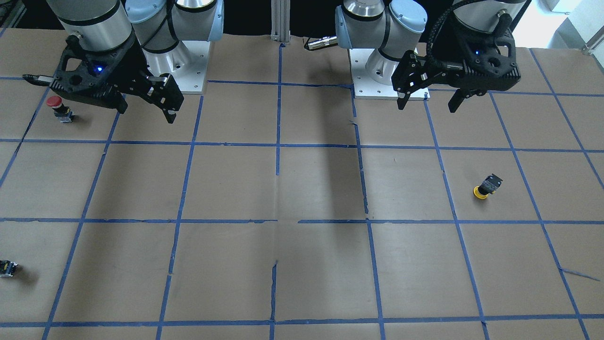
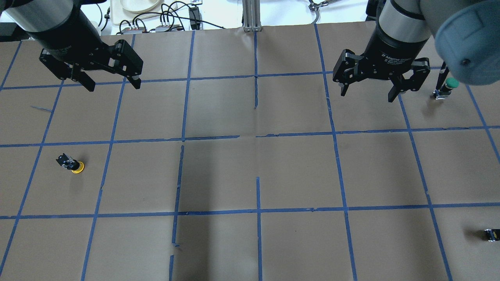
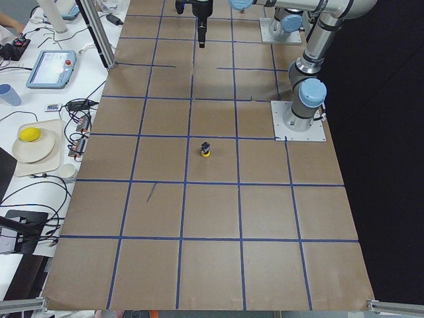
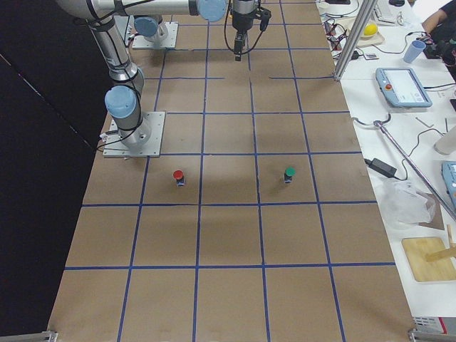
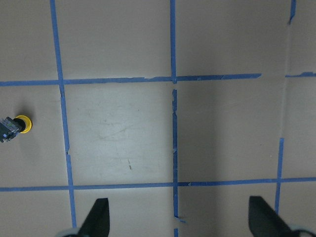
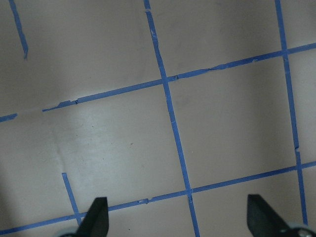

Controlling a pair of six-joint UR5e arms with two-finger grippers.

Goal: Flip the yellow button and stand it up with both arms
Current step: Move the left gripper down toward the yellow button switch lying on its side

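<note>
The yellow button [image 2: 71, 164] stands upside down on the brown table, on my left side, its yellow cap against the surface and its black body pointing up. It also shows in the front view [image 1: 486, 185], the left side view [image 3: 206, 150] and at the left edge of the left wrist view [image 5: 15, 127]. My left gripper [image 2: 113, 86] hangs open and empty above the table, well beyond the button; it also shows in the front view [image 1: 427, 107]. My right gripper [image 2: 367, 96] is open and empty above the right half, also in the front view [image 1: 146, 114].
A red-capped button [image 1: 59, 107] stands below my right gripper's side. A green-capped button [image 2: 449, 86] stands at the far right. Blue tape lines grid the table [image 2: 258, 171].
</note>
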